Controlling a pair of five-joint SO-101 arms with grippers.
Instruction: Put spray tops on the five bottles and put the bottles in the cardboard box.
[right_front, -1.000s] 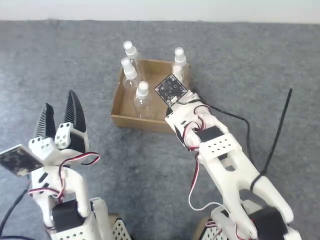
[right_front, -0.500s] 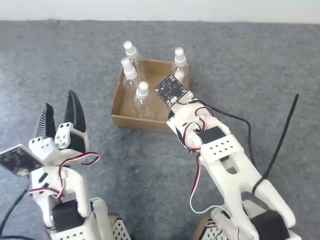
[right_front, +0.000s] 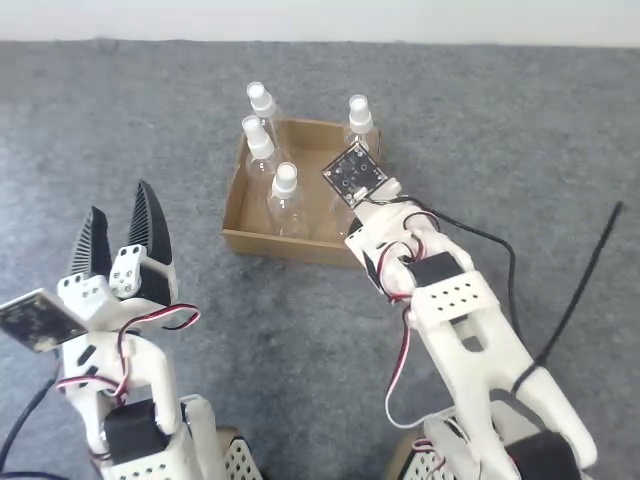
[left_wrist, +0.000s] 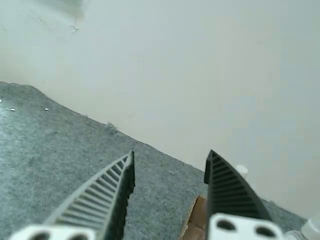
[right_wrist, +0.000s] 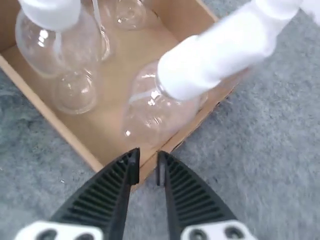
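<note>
**Container:** brown open-topped cardboard box (right_front: 236, 238), on the grey felt-like table cover (right_front: 120, 110), beyond your two arms.

**Contents:** clear plastic bottles with white spray tops. You can count four tops in the high view, the nearest one (right_front: 286, 178) well inside the box. A fifth bottle may sit under the right wrist, but the high view will not settle it for you. In the right wrist view, one capped bottle (right_wrist: 155, 110) stands just inside the box wall.

**Right gripper** (right_wrist: 146, 155): empty, jaws drawn nearly together with a sliver between, hanging over the box rim just beside that bottle.

**Left gripper** (right_front: 120, 200): empty, spread wide, raised well apart from the box.

**Step:** judged the closing one. The bottles are capped and boxed, and the right arm is backing off.

**Next move:** lift the right gripper clear of the tall top beside it, then verify your count of five.

**Change:** over the last second the right arm has drawn back and swung toward its own side, and its black cable (right_front: 580, 290) has swung outward. The left arm and the bottles are unmoved
</note>
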